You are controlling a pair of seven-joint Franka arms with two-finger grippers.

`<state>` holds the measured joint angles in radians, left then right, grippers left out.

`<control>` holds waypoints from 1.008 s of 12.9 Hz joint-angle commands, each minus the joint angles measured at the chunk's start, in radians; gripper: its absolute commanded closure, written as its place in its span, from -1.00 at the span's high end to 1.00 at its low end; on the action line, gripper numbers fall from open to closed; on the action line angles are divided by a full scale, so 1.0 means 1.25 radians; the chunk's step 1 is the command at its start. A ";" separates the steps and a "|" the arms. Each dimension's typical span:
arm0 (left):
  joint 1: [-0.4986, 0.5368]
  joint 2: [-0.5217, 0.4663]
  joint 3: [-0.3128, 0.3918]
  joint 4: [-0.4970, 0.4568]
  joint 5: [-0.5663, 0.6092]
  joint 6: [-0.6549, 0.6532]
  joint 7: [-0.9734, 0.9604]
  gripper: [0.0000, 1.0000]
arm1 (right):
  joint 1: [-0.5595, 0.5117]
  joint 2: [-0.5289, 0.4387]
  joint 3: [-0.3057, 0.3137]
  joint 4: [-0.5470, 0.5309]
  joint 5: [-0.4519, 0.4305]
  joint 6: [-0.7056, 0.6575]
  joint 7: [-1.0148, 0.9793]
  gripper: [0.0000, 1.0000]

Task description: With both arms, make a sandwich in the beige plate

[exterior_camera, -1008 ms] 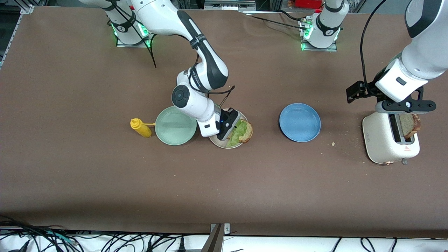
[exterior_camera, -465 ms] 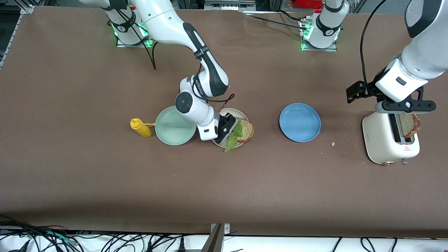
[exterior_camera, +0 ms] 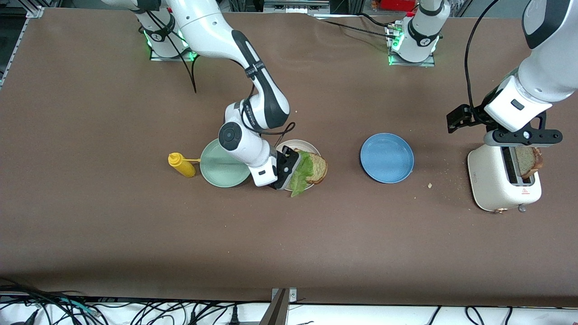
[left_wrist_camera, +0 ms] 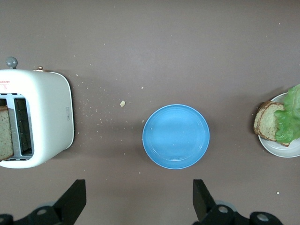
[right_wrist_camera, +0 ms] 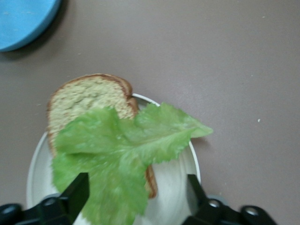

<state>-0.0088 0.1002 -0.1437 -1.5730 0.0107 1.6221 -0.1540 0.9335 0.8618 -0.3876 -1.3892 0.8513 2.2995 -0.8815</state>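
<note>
On the beige plate point(exterior_camera: 295, 145) lies one brown bread slice point(exterior_camera: 318, 168) with a ruffled lettuce leaf point(exterior_camera: 299, 175) draped over it and past the rim. My right gripper point(exterior_camera: 283, 174) hangs open low over the plate's edge on the green plate's side, holding nothing. In the right wrist view the lettuce point(right_wrist_camera: 117, 150) covers part of the bread point(right_wrist_camera: 84, 98) on the plate point(right_wrist_camera: 176, 180), between the open fingers of the gripper point(right_wrist_camera: 137, 194). A second slice point(exterior_camera: 528, 161) stands in the toaster point(exterior_camera: 499, 183). My left gripper point(exterior_camera: 524, 136) waits open above the toaster.
A mint green plate point(exterior_camera: 221, 164) and a yellow squeeze bottle point(exterior_camera: 181, 165) sit beside the beige plate, toward the right arm's end. A blue plate point(exterior_camera: 387, 157) lies between the beige plate and the toaster. Crumbs point(exterior_camera: 429, 185) dot the table near the toaster.
My right gripper has opened, let go of the lettuce and drawn back toward the green plate. The leaf now rests on the bread. The left arm has not moved.
</note>
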 commanded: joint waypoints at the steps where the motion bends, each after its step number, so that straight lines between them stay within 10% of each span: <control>1: 0.002 0.005 0.001 0.012 -0.017 -0.017 -0.006 1.00 | -0.009 -0.160 -0.041 -0.126 -0.072 -0.124 -0.015 1.00; 6: 0.001 0.005 0.001 0.016 -0.017 -0.017 -0.007 1.00 | -0.222 -0.392 -0.043 -0.241 -0.216 -0.357 -0.029 1.00; 13: 0.001 0.005 0.001 0.017 -0.017 -0.017 -0.006 1.00 | -0.440 -0.619 -0.037 -0.337 -0.454 -0.377 0.049 1.00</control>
<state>-0.0090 0.1012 -0.1437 -1.5730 0.0106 1.6196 -0.1540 0.4298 0.1962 -0.4630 -1.7461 0.3538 1.8200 -0.8942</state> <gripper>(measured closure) 0.000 0.000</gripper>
